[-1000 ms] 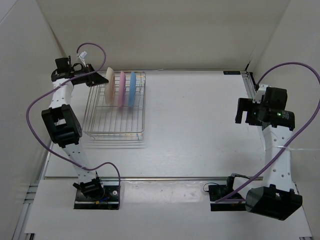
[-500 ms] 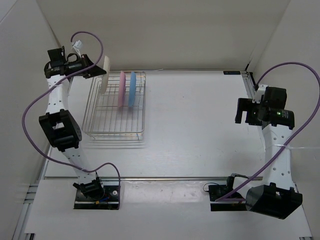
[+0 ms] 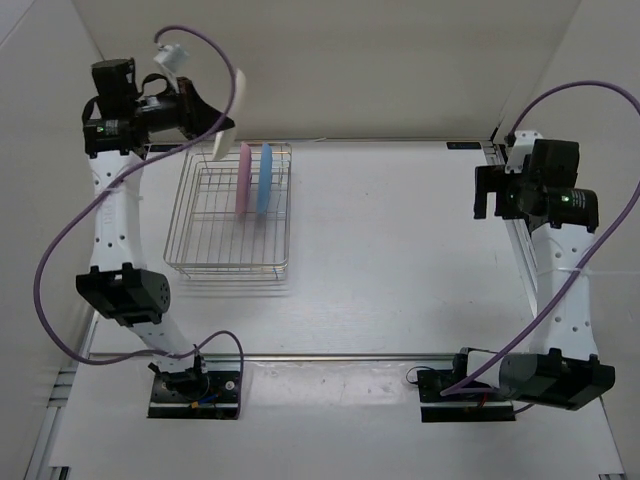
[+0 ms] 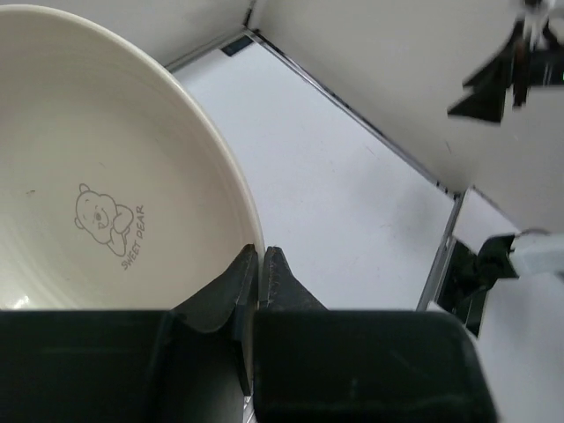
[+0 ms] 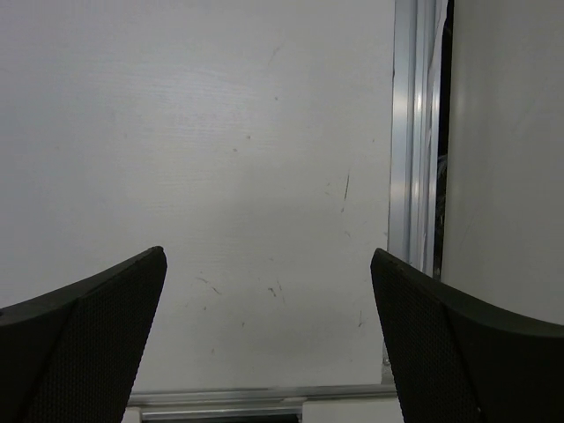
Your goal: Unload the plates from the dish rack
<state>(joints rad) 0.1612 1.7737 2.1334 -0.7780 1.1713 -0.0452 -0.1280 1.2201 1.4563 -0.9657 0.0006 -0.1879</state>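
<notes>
My left gripper (image 3: 222, 124) is shut on the rim of the cream plate (image 3: 233, 112) and holds it high above the far left corner of the dish rack (image 3: 232, 262). In the left wrist view the cream plate (image 4: 97, 176) fills the left side, a bear mark at its centre, its rim pinched between my fingertips (image 4: 261, 264). The pink plate (image 3: 243, 177) and the light blue plate (image 3: 265, 177) stand upright in the far end of the rack. My right gripper (image 3: 489, 205) is open and empty at the far right, above bare table (image 5: 264, 176).
White walls close in the table at the back and sides. A metal rail (image 3: 505, 190) runs along the right edge, also in the right wrist view (image 5: 410, 132). Purple cables loop from both arms.
My left gripper has lifted the cream plate up out of the rack and tilted it. The right arm has shifted slightly upward.
</notes>
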